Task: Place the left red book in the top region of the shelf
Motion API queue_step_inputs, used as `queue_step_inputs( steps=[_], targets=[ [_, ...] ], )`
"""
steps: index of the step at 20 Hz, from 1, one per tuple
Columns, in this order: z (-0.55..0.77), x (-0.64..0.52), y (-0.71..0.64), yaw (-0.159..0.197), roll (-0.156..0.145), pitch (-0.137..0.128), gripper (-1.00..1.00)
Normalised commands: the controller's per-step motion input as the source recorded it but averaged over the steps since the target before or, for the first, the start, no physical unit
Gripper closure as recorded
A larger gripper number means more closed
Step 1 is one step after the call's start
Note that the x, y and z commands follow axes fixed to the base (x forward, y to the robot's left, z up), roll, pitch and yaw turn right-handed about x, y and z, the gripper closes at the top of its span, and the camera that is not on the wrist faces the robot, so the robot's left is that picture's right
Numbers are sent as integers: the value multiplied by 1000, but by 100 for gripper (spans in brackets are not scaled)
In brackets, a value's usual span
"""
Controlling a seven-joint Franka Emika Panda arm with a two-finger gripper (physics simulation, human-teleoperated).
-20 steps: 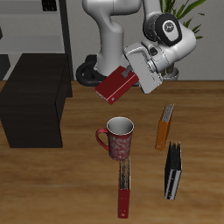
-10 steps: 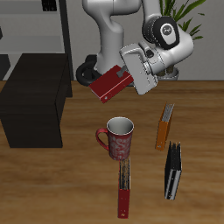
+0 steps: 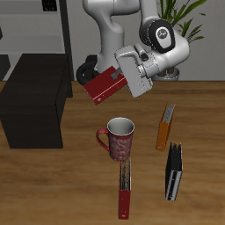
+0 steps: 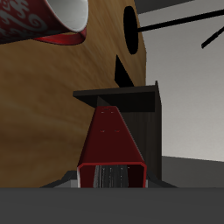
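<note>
My gripper (image 3: 123, 76) is shut on the left red book (image 3: 102, 85), a plain red hardcover, and holds it tilted in the air above the table, behind the mug. The book also shows in the wrist view (image 4: 112, 140), reaching away from the fingers. The shelf (image 3: 33, 95), a low matte black unit with a flat top, stands on the table some way from the book, with a gap between them. In the wrist view the shelf (image 4: 153, 114) appears just beyond the book's far end.
A red patterned mug (image 3: 119, 138) stands below the held book. A slim red book with a yellowish strip (image 3: 124, 186) lies near the front edge. An orange book (image 3: 165, 127) and a dark book (image 3: 174, 171) lie beside them. A tall grey rack (image 3: 54, 26) stands behind the shelf.
My gripper has carried the red book sideways toward the black shelf, and the wrist has turned a little. Nothing on the table has moved.
</note>
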Motion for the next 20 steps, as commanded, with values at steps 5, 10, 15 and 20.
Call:
queue_step_inputs(
  steps=[5, 10, 15, 20],
  targets=[
    [-118, 41, -114, -10, -15, 22, 100],
    [-114, 60, -73, -1, -6, 11, 100],
    [-55, 3, -28, -7, -5, 12, 100],
    [-68, 36, -130, -2, -20, 14, 100]
  ],
)
